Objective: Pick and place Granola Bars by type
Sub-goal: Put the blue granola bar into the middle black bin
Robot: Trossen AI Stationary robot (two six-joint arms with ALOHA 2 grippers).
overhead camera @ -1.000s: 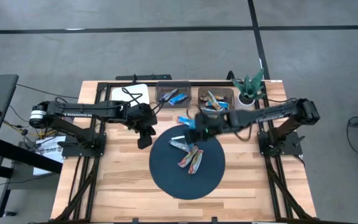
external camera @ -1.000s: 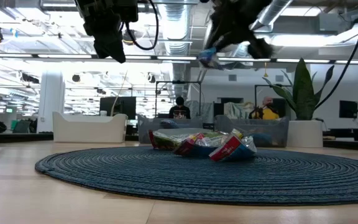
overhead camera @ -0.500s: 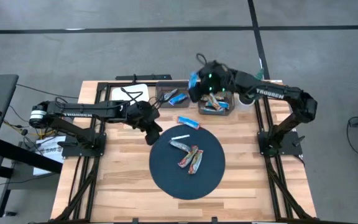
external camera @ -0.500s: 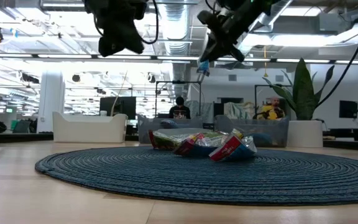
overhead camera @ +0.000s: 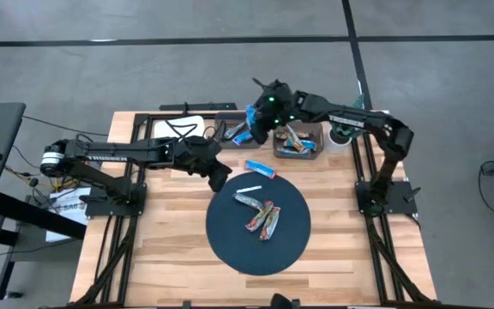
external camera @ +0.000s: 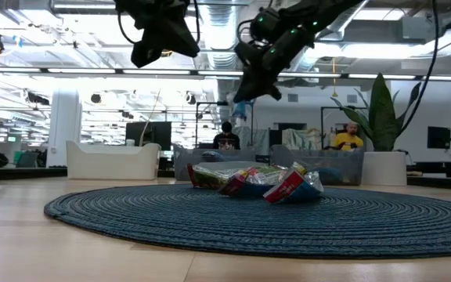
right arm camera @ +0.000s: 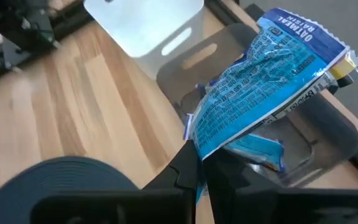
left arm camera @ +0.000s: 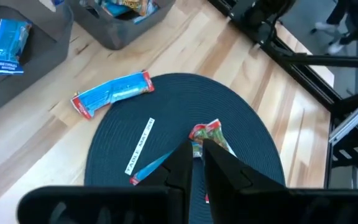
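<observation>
My right gripper [overhead camera: 256,123] is shut on a blue-and-white granola bar [right arm camera: 263,78] above the left grey bin [overhead camera: 230,137] at the table's far side. That bin holds a blue bar [left arm camera: 6,46]. The right grey bin [overhead camera: 312,151] holds several orange-brown bars. A few bars [overhead camera: 261,213] lie piled on the round dark mat [overhead camera: 230,236]. A blue bar with red ends [overhead camera: 260,169] lies at the mat's far edge, and a thin white strip [overhead camera: 247,190] lies on the mat. My left gripper [overhead camera: 218,177] is shut and empty, above the mat's left edge. My right gripper pinches the blue-and-white bar by one end of its wrapper [right arm camera: 199,138] between its two fingers. The bar is lifted clear above the left bin. Its free end [right arm camera: 328,50] sticks out beyond the fingertips.
A white tray [overhead camera: 187,129] stands left of the bins. A potted plant [overhead camera: 346,124] stands at the far right corner. Bare wood lies on the near side of the mat and to its left and right.
My right gripper has carried the blue-and-white bar up from the mat's far edge toward the table's far edge, then a little left, to above the left bin. My left gripper has moved a little right, toward the mat.
</observation>
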